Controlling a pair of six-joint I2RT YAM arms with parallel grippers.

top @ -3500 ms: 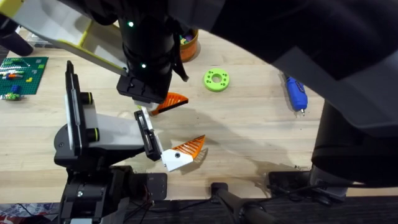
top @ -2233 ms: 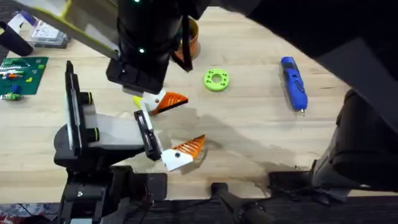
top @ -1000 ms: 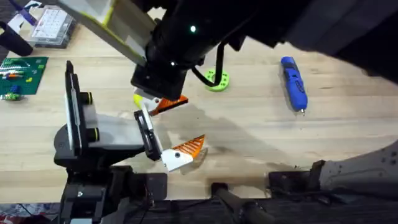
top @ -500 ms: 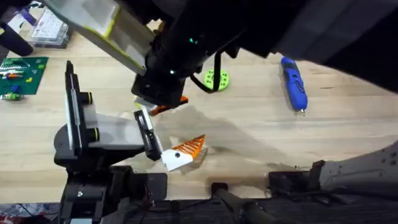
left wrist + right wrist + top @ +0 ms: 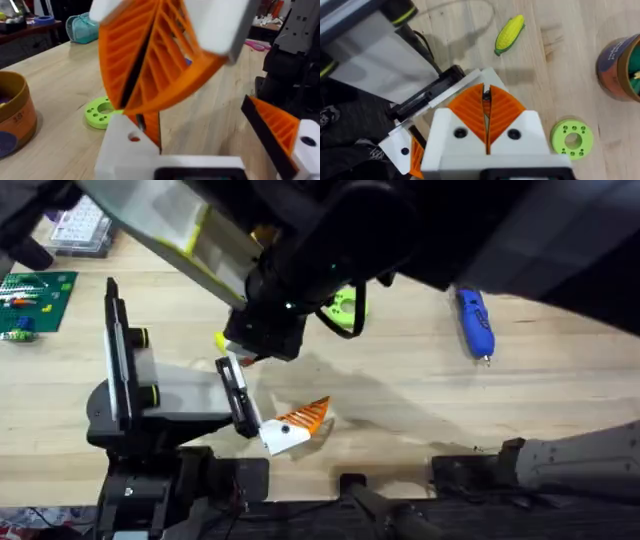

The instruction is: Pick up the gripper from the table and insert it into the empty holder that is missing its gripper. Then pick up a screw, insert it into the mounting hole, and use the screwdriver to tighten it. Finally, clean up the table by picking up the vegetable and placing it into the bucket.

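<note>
My right gripper (image 5: 485, 95) is clenched on nothing, pads pressed flat with an orange sliver showing between them. It hangs just above my open left gripper, at the end of the grey arm; whether it is touching that gripper I cannot make out, since my own arm covers the joint from overhead.

The left gripper's near orange finger (image 5: 292, 425) sits on its white base with the dark screw hole showing. The toy corn (image 5: 510, 32) lies on the table just beyond that gripper. The green ring (image 5: 571, 137) and the bucket (image 5: 622, 60) are off to one side. The blue screwdriver (image 5: 475, 325) lies well apart on the right.

My left gripper (image 5: 145, 132) is well above the table, just under my right one. It is wide open.
</note>
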